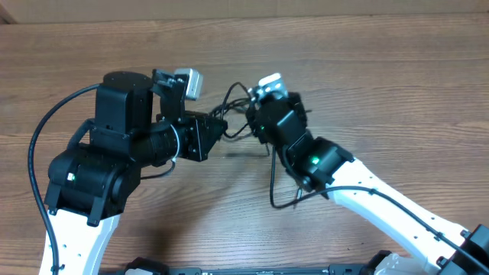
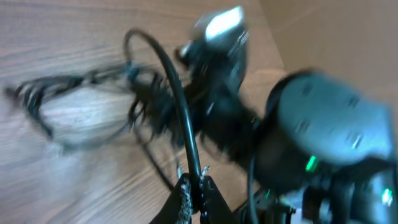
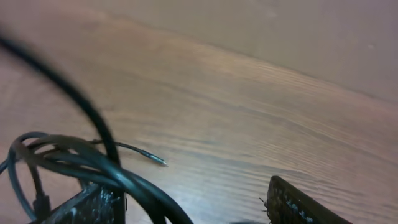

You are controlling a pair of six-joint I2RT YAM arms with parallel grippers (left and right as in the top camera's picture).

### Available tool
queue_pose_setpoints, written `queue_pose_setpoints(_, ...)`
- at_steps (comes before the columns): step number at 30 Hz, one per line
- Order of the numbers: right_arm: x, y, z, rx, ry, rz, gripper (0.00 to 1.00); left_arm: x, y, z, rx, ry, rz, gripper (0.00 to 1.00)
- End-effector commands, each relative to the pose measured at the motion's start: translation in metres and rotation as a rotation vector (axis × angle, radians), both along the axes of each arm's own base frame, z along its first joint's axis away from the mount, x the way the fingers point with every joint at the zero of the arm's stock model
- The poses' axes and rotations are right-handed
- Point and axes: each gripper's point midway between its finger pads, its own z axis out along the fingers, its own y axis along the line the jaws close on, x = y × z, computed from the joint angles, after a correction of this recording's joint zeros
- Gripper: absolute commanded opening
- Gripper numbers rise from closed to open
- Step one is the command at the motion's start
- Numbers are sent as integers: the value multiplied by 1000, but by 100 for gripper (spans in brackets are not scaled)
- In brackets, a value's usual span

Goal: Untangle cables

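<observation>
Near the middle of the wooden table (image 1: pixel 367 69), the two arms meet tip to tip at the cables (image 1: pixel 238 107), a small dark tangle of thin black cords hanging between them; the left gripper (image 1: pixel 221 128) is clenched, and its wrist view shows the two fingers (image 2: pixel 185 200) pressed together at the bottom of the frame, pinching one cord (image 2: pixel 180 109) that arches up and away over the wood; the right gripper (image 1: pixel 257 116) is released, its fingers (image 3: pixel 87 205) standing wide apart with bare table between them, and several looped cords (image 3: pixel 68 158) bunch against and over the finger on the left of that view, though whether they rest on it or only cross in front of it cannot be told; only the overhead view shows the right arm's own long cable running toward the near edge, beside the arm; only the left wrist view shows a blurred loop (image 2: pixel 56 106) hanging above the wood, and the right arm's dark body (image 2: pixel 311 137) close behind the pinched cord; only the right wrist view shows a loose silver-tipped plug (image 3: pixel 154 157) held up above the table just beyond the loops.
</observation>
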Motion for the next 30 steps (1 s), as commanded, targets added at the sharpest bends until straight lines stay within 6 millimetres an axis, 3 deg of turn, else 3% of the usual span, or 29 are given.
queue_pose_setpoints(1, 17, -27, 7, 98, -7, -135, 73, 0, 10, -4, 59, -19, 17, 5)
queue_pose_setpoints(4, 23, -41, 25, 216, -7, -175, 73, 0, 21, -14, 118, 9, 63, 5)
queue_pose_setpoints(6, 28, -62, 43, 310, -32, -244, 73, -3, 28, -22, 159, 37, 89, 4)
queue_pose_setpoints(10, 33, -124, 72, 387, -101, -395, 75, -13, 54, -44, 295, 114, 172, 5)
queue_pose_setpoints(12, 34, -160, 73, 376, -106, -481, 75, -19, 68, -52, 357, 154, 222, 4)
queue_pose_setpoints(16, 26, -242, 52, 336, -44, -685, 74, -25, 91, -54, 422, 168, 333, 4)
queue_pose_setpoints(18, 19, -263, 41, 346, 12, -721, 71, -24, 99, -49, 422, 151, 404, 4)
queue_pose_setpoints(21, 17, -262, 30, 437, 102, -643, 70, -17, 109, -40, 389, 127, 524, 4)
queue_pose_setpoints(26, 23, -218, 35, 532, 164, -341, 75, -4, 104, -38, 293, 162, 620, 7)
queue_pose_setpoints(28, 23, -203, 31, 529, 194, -253, 80, -1, 102, -44, 290, 196, 640, 17)
queue_pose_setpoints(30, 21, -189, 22, 509, 236, -174, 83, 3, 99, -50, 293, 226, 631, 38)
